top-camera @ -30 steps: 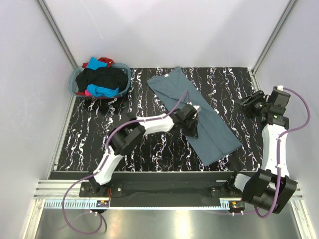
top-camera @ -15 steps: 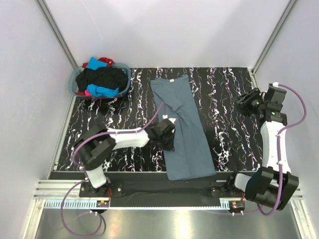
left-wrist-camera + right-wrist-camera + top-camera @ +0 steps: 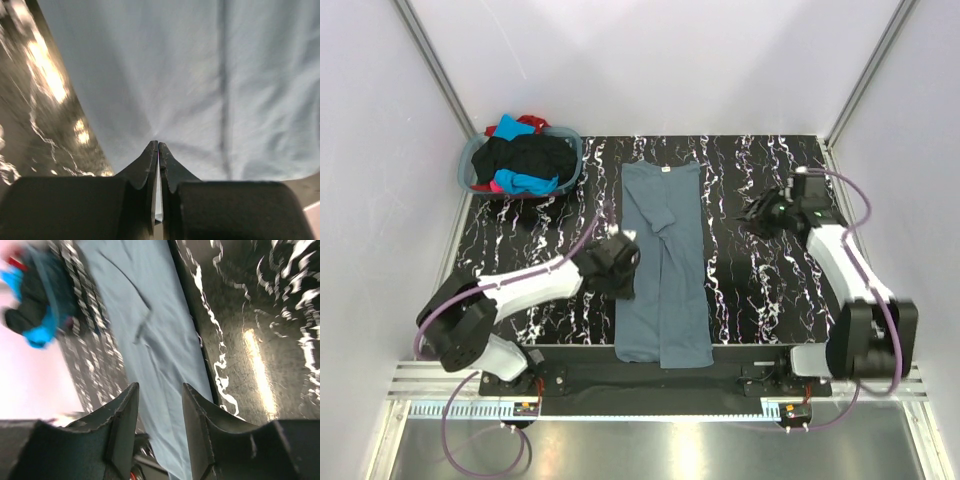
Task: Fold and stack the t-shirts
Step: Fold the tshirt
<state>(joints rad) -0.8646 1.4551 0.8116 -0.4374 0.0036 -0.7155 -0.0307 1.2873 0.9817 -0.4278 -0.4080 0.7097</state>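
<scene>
Now the left gripper (image 3: pixel 158 145) pinches the slate-blue t-shirt (image 3: pixel 670 290) at its left edge — the right gripper (image 3: pixel 160 390) hangs half-open, empty.

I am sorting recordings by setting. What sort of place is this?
Likely a robot test cell: plain white walls box in a black marbled table, and the left arm and right arm stand on a metal rail.

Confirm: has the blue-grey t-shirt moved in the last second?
Yes. The blue-grey t-shirt swung from diagonal to nearly straight: its near end went left across the marbled table, while its collar end stayed level with the laundry basket.
</scene>
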